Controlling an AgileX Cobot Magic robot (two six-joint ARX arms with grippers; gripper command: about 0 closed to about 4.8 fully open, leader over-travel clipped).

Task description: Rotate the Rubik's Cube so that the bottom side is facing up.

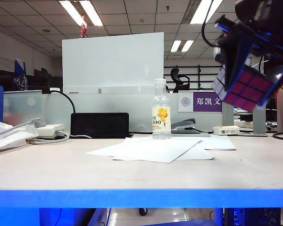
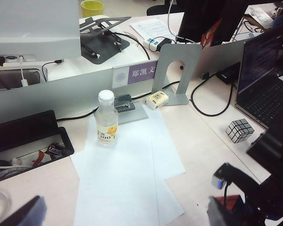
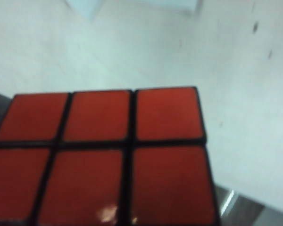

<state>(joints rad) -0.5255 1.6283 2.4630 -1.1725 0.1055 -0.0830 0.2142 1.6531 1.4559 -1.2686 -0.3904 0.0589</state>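
The right gripper (image 1: pixel 247 70) is raised well above the table (image 1: pixel 141 169) at the upper right of the exterior view, its fingers clamped on the Rubik's Cube (image 1: pixel 247 87). The cube hangs tilted in the air, clear of the table, with its red face turned toward the exterior camera and a white face visible on its upper left side. In the right wrist view the red face (image 3: pixel 104 155) fills most of the picture, with the pale table far beneath.

The left gripper (image 2: pixel 23 212) shows only as two dark fingers at the edge of the left wrist view, above the table's near side; its fingers stand wide apart and hold nothing.

On the table, a drink bottle (image 1: pixel 161 110) stands upright at the far edge of some loose white sheets of paper (image 1: pixel 151 148). A stapler (image 1: pixel 184 126) lies just behind the bottle. A second, silver-grey cube (image 2: pixel 240 130) rests on the table near a laptop (image 2: pixel 264 80).
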